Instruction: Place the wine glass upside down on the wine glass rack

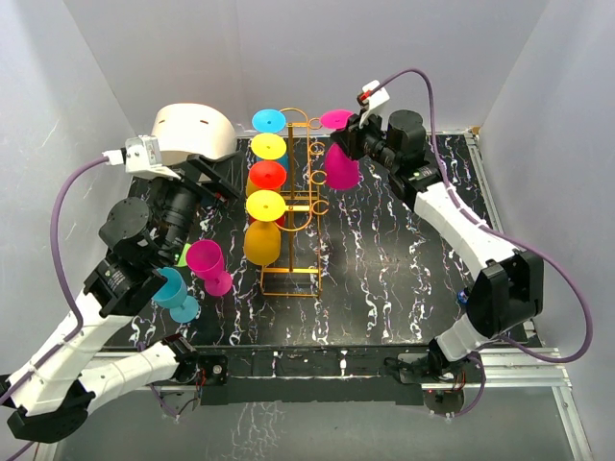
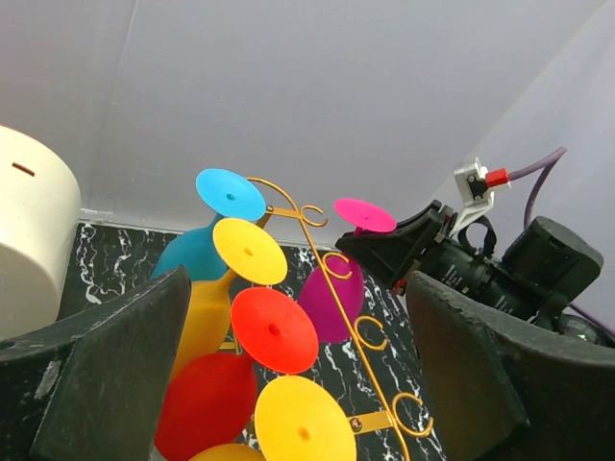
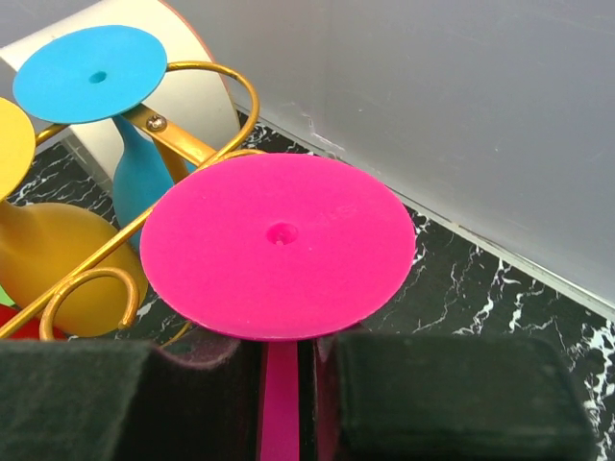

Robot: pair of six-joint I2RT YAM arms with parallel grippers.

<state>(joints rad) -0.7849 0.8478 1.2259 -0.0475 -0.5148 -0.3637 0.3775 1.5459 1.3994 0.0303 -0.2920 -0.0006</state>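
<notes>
Overhead view: a gold wire rack (image 1: pixel 314 240) was recorded upright at the middle of a black marbled table (image 1: pixel 384 250), with four glasses (image 1: pixel 267 175) (blue, yellow, red, yellow) hung upside down down its left side. The magenta wine glass (image 1: pixel 341 168) was held inverted against the rack's upper right side by the right gripper (image 1: pixel 344 144). The left gripper (image 1: pixel 216 178) was found left of the rack, beside a cream container (image 1: pixel 192 130). A pink glass (image 1: pixel 207 261) and a teal glass (image 1: pixel 175 293) were noted upright near the left arm. Left wrist view: the left gripper (image 2: pixel 298 360) was seen spread wide with nothing held, and the wine glass (image 2: pixel 332 303) was seen just right of the rack (image 2: pixel 338 261). Right wrist view: the right gripper (image 3: pixel 283 384) was seen clamped on the stem of the wine glass (image 3: pixel 279 240), its round foot uppermost, close beside a curled hook of the rack (image 3: pixel 178 142).
</notes>
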